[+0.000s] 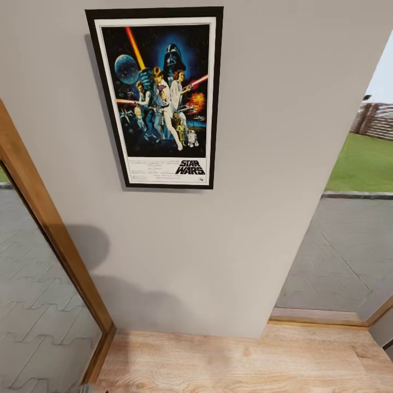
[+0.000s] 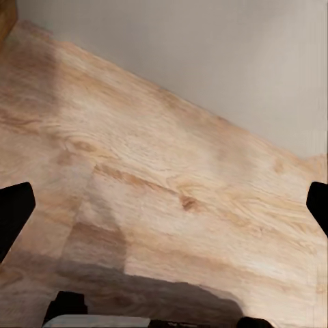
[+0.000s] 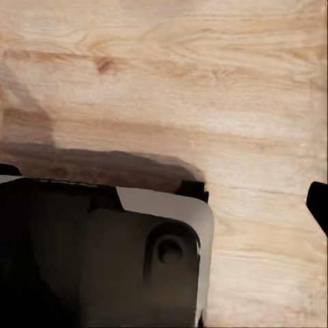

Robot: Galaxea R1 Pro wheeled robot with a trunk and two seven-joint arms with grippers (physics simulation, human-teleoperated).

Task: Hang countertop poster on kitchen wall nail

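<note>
I see the poster (image 1: 158, 97) hanging flat on the pale wall (image 1: 256, 207), high above the wooden floor (image 1: 240, 360), my left gripper (image 2: 164, 205) spread wide over the floor, the right one's spread I cannot tell.

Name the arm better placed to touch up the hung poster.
Left, marginally: the poster hangs on the wall left of the head view's centre. Both wrist cameras face the wooden floor, so either arm must rise first.
</note>
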